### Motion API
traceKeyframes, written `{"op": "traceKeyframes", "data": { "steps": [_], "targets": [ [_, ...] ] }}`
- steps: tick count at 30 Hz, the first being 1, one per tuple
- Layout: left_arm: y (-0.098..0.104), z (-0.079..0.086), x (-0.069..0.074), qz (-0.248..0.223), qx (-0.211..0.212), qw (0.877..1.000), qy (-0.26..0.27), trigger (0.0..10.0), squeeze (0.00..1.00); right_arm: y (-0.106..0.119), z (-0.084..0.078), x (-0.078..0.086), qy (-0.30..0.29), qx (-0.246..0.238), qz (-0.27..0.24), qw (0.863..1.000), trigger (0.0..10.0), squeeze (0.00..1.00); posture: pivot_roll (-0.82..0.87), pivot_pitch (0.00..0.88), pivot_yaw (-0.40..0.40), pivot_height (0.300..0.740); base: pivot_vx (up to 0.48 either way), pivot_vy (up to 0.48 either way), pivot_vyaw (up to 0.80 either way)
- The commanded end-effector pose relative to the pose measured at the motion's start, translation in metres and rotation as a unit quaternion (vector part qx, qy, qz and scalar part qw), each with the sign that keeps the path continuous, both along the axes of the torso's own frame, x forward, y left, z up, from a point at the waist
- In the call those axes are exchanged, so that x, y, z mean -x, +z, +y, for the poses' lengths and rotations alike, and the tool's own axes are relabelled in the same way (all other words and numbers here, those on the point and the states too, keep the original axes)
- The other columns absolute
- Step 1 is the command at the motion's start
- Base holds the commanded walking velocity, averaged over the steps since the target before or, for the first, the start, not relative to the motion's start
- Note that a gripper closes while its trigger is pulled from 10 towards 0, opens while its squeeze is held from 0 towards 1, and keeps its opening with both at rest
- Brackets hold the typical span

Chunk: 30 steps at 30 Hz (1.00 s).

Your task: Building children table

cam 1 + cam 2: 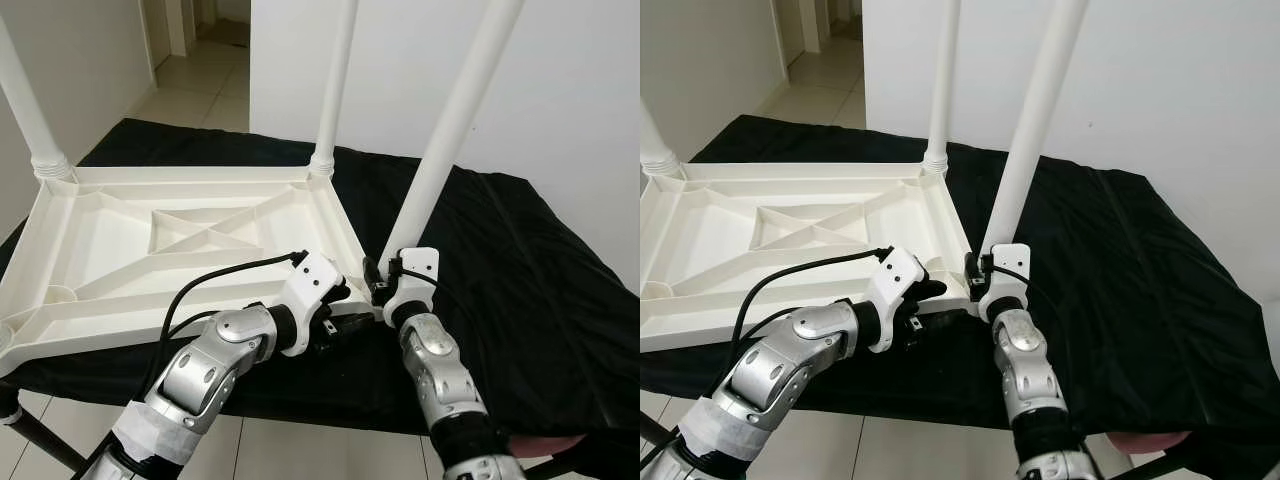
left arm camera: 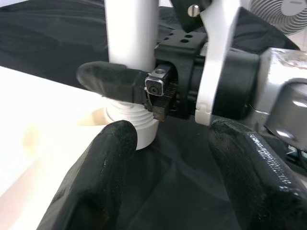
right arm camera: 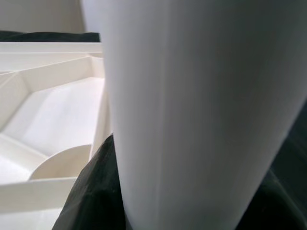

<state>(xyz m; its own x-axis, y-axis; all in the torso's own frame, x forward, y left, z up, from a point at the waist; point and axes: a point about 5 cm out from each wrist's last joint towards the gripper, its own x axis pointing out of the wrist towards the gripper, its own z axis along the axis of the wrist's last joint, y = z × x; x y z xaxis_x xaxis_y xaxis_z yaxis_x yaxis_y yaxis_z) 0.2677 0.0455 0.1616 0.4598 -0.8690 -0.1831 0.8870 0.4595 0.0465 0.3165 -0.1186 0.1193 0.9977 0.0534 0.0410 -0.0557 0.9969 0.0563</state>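
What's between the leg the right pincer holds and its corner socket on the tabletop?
Nothing visible. The right pincer grips the leg low down, its threaded end already at the upturned tabletop corner. Left pincer is open beside it, not blocking.

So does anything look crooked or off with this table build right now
Yes: the near-right leg leans to the right, while the far-right leg stands nearly upright on the upturned tabletop. The right end effector grips the leaning leg at its base, by the corner socket. The near-left socket holds no leg.
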Motion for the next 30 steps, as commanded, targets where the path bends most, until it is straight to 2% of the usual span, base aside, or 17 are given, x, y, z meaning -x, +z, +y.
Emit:
{"op": "traceKeyframes", "data": {
  "steps": [1,3,5,9,10,12,13,16,23,27,28,29,30],
  "targets": [
    [0.001,-0.003,0.000,-0.005,-0.003,1.000,-0.015,10.0,0.00,-0.014,-0.012,0.005,-0.045,0.027,0.033,0.998,10.0,0.00,0.02,0.000,-0.119,0.740,0.000,0.000,0.00],
    [0.001,-0.003,0.000,-0.005,-0.003,1.000,-0.015,10.0,0.00,-0.014,-0.008,0.008,-0.057,0.032,0.033,0.997,10.0,0.00,0.03,0.000,-0.118,0.740,0.000,0.000,0.00],
    [0.001,-0.004,0.000,-0.005,-0.002,1.000,-0.015,10.0,0.00,-0.014,-0.002,0.011,-0.046,0.016,0.036,0.998,10.0,0.00,0.02,0.000,-0.117,0.740,0.000,0.000,0.00],
    [0.001,-0.004,0.000,-0.005,-0.001,1.000,-0.017,10.0,0.00,-0.013,-0.001,0.012,-0.041,0.011,0.037,0.998,10.0,0.00,0.02,0.000,-0.117,0.740,0.000,0.000,0.00],
    [0.001,-0.004,0.001,-0.005,-0.001,1.000,-0.017,10.0,0.00,-0.013,-0.001,0.012,-0.042,0.010,0.037,0.998,10.0,0.30,0.02,0.000,-0.118,0.740,0.000,0.000,0.00],
    [0.001,-0.005,0.001,-0.005,-0.001,1.000,-0.018,10.0,0.00,-0.013,-0.001,0.013,-0.043,0.010,0.036,0.998,10.0,0.30,0.02,0.000,-0.118,0.740,0.000,0.000,0.00],
    [0.001,-0.005,0.000,-0.004,-0.001,1.000,-0.017,10.0,0.00,-0.011,-0.001,0.013,-0.042,0.005,0.032,0.999,10.0,1.00,0.02,0.000,-0.118,0.740,0.000,0.000,0.00],
    [0.000,-0.006,0.001,-0.005,0.000,1.000,-0.017,10.0,0.00,-0.009,-0.004,0.013,-0.029,-0.005,0.013,0.999,10.0,1.00,0.02,0.000,-0.122,0.740,0.000,0.000,0.00],
    [0.001,-0.005,0.001,-0.004,-0.001,1.000,-0.017,10.0,0.00,-0.012,-0.016,0.012,-0.011,-0.013,0.017,1.000,10.0,1.00,0.03,0.000,-0.124,0.740,0.000,0.000,0.00],
    [0.000,-0.005,0.000,-0.005,-0.003,1.000,-0.017,10.0,0.00,-0.010,-0.023,0.009,0.027,0.008,0.006,1.000,10.0,1.00,0.03,0.000,-0.125,0.740,0.000,0.000,0.00],
    [0.000,-0.005,0.000,-0.006,-0.003,1.000,-0.017,10.0,0.00,-0.008,-0.026,0.008,0.048,0.022,-0.003,0.999,10.0,0.16,0.03,0.000,-0.125,0.740,0.000,0.000,0.00],
    [0.000,-0.005,0.000,-0.006,-0.003,1.000,-0.018,10.0,0.00,-0.007,-0.030,0.007,0.060,0.026,-0.010,0.998,10.0,0.00,0.03,0.000,-0.124,0.740,0.000,0.000,0.00],
    [0.000,-0.005,0.000,-0.007,-0.004,1.000,-0.018,10.0,0.00,-0.005,-0.032,0.005,0.076,0.026,-0.015,0.997,10.0,0.00,0.03,0.000,-0.125,0.740,0.000,0.000,0.00]
  ]
}}
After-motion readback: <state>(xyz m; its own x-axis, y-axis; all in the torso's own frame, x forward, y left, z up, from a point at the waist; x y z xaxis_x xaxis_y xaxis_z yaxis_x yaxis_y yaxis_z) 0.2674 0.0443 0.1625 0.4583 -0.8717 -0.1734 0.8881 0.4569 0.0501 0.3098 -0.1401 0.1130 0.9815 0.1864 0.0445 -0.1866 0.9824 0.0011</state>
